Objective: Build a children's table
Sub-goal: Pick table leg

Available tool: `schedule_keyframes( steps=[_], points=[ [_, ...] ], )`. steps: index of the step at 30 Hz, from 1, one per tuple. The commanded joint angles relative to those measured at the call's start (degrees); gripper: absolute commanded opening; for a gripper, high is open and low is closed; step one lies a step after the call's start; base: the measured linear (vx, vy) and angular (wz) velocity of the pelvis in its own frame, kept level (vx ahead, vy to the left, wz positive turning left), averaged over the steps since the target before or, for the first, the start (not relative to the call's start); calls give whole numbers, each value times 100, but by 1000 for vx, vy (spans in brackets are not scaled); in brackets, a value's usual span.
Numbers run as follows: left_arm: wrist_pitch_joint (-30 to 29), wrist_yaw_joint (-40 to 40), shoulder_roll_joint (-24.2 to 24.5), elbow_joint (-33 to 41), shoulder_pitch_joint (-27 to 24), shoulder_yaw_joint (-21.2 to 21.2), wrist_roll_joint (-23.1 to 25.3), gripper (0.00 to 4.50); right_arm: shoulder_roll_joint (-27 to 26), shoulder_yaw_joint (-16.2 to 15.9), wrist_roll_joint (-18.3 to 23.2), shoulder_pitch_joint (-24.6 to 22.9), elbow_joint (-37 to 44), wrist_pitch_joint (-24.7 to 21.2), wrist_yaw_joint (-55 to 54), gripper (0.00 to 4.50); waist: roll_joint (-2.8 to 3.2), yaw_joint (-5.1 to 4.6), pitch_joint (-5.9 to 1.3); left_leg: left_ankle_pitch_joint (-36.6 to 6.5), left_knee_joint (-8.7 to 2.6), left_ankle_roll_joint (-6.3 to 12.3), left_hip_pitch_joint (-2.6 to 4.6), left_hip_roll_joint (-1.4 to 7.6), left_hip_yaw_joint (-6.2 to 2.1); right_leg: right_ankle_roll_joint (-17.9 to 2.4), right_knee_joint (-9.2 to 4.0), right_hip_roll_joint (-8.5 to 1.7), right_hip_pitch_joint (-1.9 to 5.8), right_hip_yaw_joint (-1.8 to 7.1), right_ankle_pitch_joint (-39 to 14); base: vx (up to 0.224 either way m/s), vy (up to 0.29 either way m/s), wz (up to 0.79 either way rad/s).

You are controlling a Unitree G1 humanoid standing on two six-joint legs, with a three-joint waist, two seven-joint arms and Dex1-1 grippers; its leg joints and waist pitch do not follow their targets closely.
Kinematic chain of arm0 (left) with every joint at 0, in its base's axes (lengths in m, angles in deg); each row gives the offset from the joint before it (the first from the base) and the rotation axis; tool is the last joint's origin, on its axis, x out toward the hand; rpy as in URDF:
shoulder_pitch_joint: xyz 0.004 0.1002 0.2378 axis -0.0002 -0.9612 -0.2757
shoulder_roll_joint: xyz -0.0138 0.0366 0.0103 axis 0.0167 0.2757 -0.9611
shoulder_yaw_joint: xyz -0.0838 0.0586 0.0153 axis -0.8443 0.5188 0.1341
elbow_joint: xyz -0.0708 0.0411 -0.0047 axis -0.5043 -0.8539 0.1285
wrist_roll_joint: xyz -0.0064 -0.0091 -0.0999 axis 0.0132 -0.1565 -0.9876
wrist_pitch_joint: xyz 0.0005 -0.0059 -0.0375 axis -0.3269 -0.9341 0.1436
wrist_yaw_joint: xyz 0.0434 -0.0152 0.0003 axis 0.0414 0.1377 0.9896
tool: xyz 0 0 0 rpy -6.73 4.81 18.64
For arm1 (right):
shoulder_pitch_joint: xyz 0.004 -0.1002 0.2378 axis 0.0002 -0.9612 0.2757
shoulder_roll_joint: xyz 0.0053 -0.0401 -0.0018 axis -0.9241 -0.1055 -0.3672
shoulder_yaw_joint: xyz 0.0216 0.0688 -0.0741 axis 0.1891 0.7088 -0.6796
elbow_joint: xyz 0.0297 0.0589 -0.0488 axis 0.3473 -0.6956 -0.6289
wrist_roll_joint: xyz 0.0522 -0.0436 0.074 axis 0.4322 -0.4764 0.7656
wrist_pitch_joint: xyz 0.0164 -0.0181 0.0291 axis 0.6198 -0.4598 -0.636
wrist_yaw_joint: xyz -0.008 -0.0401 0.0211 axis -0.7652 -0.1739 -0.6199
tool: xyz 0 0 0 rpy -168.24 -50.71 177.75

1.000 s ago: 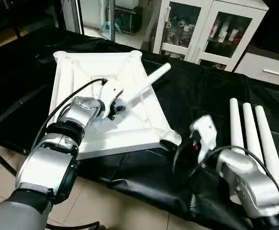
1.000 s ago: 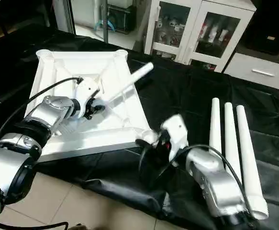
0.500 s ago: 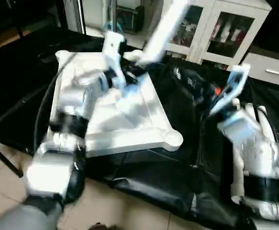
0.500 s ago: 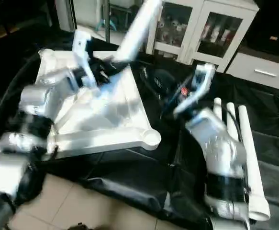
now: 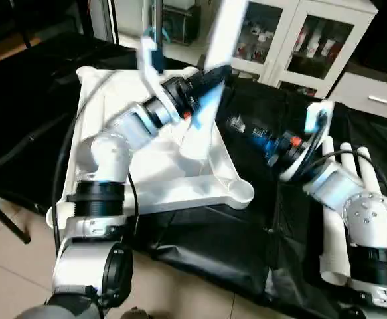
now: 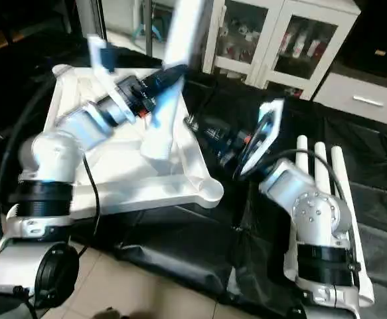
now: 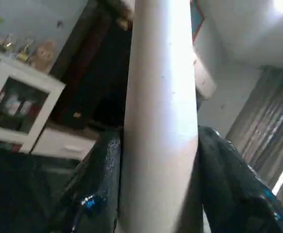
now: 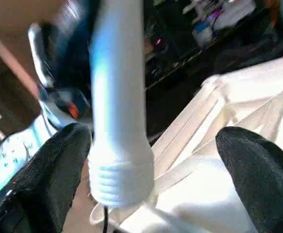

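The white tabletop (image 5: 173, 187) lies underside up on the black-covered worktable, ribs and corner sockets (image 5: 241, 193) showing. My left gripper (image 5: 210, 78) is shut on a white leg (image 5: 206, 100), held steeply upright above the tabletop; its black fingers (image 7: 102, 184) flank the tube (image 7: 160, 121). My right gripper (image 5: 243, 126) stands open just right of the leg's lower end. In the right wrist view the threaded end (image 8: 119, 187) sits between its wide-apart fingers (image 8: 258, 170); contact cannot be told. Three more legs (image 6: 338, 163) lie side by side at the right, partly behind my right arm.
The black cover (image 5: 259, 232) drapes over the worktable's near edge, with tiled floor (image 5: 14, 266) below. A white glass-door cabinet (image 5: 299, 40) stands behind the table. A black cable (image 5: 67, 153) loops along my left arm.
The left gripper has swung the leg up from lying low across the tabletop to nearly upright. The right gripper rose from the table's front edge toward the leg and opened wider.
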Motion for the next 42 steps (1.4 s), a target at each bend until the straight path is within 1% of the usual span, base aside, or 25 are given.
schedule_keyframes(
  steps=[1,3,4,5,6,9,10,11,15,16,17,19,20,22,23,24,30,31,33,35,37,40,41,42],
  points=[
    [-216,112,-108,197,76,24,-233,195,151,-50,75,59,180,-117,107,450,1,3,-426,-2,-356,234,54,294,-76,-1501,-263,-376,358,276,177,0,0,0],
    [-254,134,-143,219,92,17,-270,195,203,-84,74,79,179,-139,152,450,5,17,-415,-87,-363,220,62,295,-75,-1446,-286,-376,348,280,1,0,0,0],
    [-265,145,-160,230,97,22,-276,195,236,-107,66,95,179,-150,184,450,8,21,-418,-119,-365,180,59,296,-83,-1382,-293,-373,356,277,-106,0,0,0],
    [-304,172,-187,259,95,34,-281,195,283,-135,40,123,179,-171,229,450,6,25,-418,-130,-363,167,62,299,-83,-1363,-296,-373,353,277,-124,0,0,0],
    [-346,195,-216,294,84,56,-292,195,344,-184,-13,159,177,-183,312,450,4,13,-422,-117,-363,139,50,303,-95,-1324,-291,-374,360,274,-113,0,0,0],
    [-411,278,-238,389,38,101,-363,195,415,-257,-65,197,182,-210,415,450,-2,8,-429,-41,-353,148,48,300,-97,-1319,-283,-374,360,273,-26,0,0,0],
    [-426,308,-240,416,25,120,-382,195,434,-287,-68,207,190,-221,448,450,-34,0,-430,-4,-346,168,37,294,-94,-1317,-279,-371,368,276,10,0,0,0],
    [-443,337,-245,437,14,127,-406,195,459,-339,-94,214,204,-227,477,450,-25,7,-429,5,-347,175,31,292,-96,-1323,-274,-377,376,275,9,0,0,0],
    [-464,386,-259,479,-4,158,-433,195,475,-607,-388,253,187,-104,488,450,-32,-3,-432,89,-334,227,22,282,-95,-1309,-272,-365,372,271,25,0,0,0],
    [-466,388,-261,481,-4,159,-434,195,471,-614,-397,257,182,-98,484,450,-33,-4,-433,74,-330,222,30,282,-90,-1295,-274,-367,365,276,5,0,0,0],
    [-477,413,-292,504,-11,169,-433,195,414,-695,-485,298,132,-29,440,450,-30,0,-432,59,-334,219,37,289,-93,-1296,-276,-371,359,275,-24,0,0,0],
    [-481,433,-329,527,-21,183,-423,195,356,-759,-529,324,104,17,418,450,-23,-4,-438,80,-332,215,40,292,-96,-1308,-266,-367,356,271,1,0,0,0],
    [-480,443,-351,549,-36,204,-408,195,309,-801,-544,337,97,40,414,450,-34,-7,-437,83,-331,215,40,293,-94,-1314,-267,-366,354,270,13,0,0,0],
    [-465,469,-368,568,-57,231,-410,195,253,-847,-548,351,97,50,425,450,-27,-6,-438,101,-331,218,41,298,-95,-1346,-260,-373,357,272,69,0,0,0],
    [-456,488,-372,575,-67,242,-420,195,231,-866,-550,355,99,52,434,450,-12,2,-444,119,-326,224,49,298,-96,-1367,-252,-362,350,271,143,0,0,0],
    [-429,510,-381,571,-78,261,-416,195,196,-914,-567,361,101,62,457,450,-26,2,-443,124,-327,228,49,296,-94,-1365,-255,-359,352,270,155,0,0,0],
    [-389,542,-396,558,-88,281,-392,195,132,-1016,-640,369,86,105,518,450,-26,-1,-439,41,-334,172,37,290,-98,-1291,-260,-367,368,275,71,0,0,0],
    [-393,540,-397,565,-91,283,-397,195,118,-1024,-650,378,71,112,512,432,-33,-3,-440,52,-332,171,32,287,-98,-1282,-261,-366,372,275,74,0,0,0],
    [-397,536,-389,594,-101,303,-417,195,63,-1036,-686,423,-6,146,462,414,-38,-4,-443,67,-330,175,36,287,-98,-1282,-259,-365,366,273,73,0,0,0],
    [-393,538,-384,597,-103,307,-424,195,54,-1029,-691,431,-18,146,455,402,-31,-4,-442,79,-332,177,35,288,-101,-1287,-255,-366,367,273,76,0,0,0],
    [-379,543,-365,591,-103,303,-434,195,56,-1010,-704,439,-43,148,451,377,-27,-2,-445,95,-328,161,41,287,-96,-1299,-252,-362,362,273,104,0,0,0],
    [-366,550,-353,586,-102,301,-441,195,65,-1006,-720,436,-55,158,463,368,-29,-2,-445,100,-327,178,43,285,-96,-1289,-249,-360,365,274,133,0,0,0],
    [-358,556,-354,584,-100,295,-442,195,66,-1006,-728,431,-57,163,465,344,-28,1,-445,105,-326,178,42,285,-95,-1291,-248,-362,366,274,135,0,0,0],
    [-347,561,-354,585,-100,291,-439,195,66,-1006,-743,423,-56,171,474,335,-28,-1,-445,111,-327,177,42,286,-97,-1292,-247,-361,365,273,138,0,0,0]
  ],
)
